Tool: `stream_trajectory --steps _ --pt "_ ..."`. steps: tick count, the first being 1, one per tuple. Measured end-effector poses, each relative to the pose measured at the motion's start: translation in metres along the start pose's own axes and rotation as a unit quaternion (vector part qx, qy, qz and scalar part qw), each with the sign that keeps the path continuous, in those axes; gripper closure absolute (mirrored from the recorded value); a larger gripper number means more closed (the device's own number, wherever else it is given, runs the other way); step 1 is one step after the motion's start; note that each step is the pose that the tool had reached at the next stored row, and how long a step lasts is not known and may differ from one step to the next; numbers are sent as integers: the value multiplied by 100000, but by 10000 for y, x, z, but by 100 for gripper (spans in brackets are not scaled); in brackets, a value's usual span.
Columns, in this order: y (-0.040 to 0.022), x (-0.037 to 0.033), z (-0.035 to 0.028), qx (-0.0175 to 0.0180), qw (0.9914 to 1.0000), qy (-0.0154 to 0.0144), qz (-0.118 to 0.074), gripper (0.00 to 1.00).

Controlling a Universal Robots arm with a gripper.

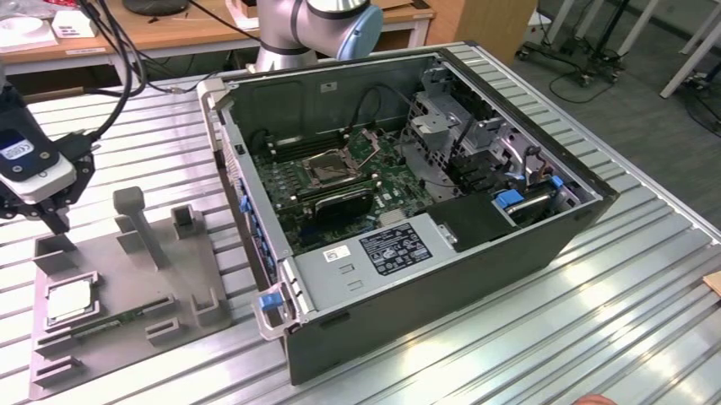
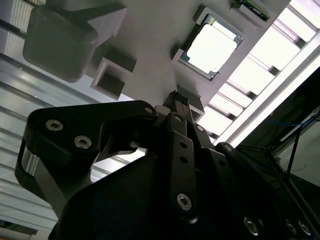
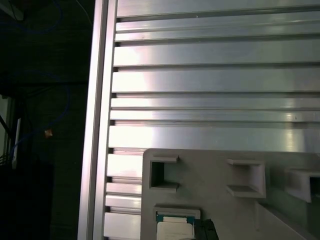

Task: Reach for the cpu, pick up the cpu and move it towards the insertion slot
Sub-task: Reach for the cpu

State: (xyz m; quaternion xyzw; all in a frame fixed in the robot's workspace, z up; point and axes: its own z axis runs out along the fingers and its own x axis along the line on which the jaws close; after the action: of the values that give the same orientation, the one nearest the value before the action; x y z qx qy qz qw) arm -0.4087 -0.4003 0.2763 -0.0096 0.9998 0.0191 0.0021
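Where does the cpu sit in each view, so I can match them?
Exterior view: cpu in a pocket of the grey holder plate, at the exterior view's left.
Second wrist view: bright square beyond the gripper.
First wrist view: pale chip in a framed pocket.
Shared landmark: the grey holder plate.

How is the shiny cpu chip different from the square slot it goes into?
The cpu lies outside the computer case, in a grey holder on the table; the insertion slot sits inside that open case, on the green board. The cpu has a bright silver top; the insertion slot has a dark centre inside a metal frame. Both are square and lie flat.
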Motion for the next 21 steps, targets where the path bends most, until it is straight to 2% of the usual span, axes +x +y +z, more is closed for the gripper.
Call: stream_trajectory --steps 13,21 --pt "-20 72 25 6 100000 -170 -12 90" --pt "-57 85 28 9 100000 -231 -9 90"
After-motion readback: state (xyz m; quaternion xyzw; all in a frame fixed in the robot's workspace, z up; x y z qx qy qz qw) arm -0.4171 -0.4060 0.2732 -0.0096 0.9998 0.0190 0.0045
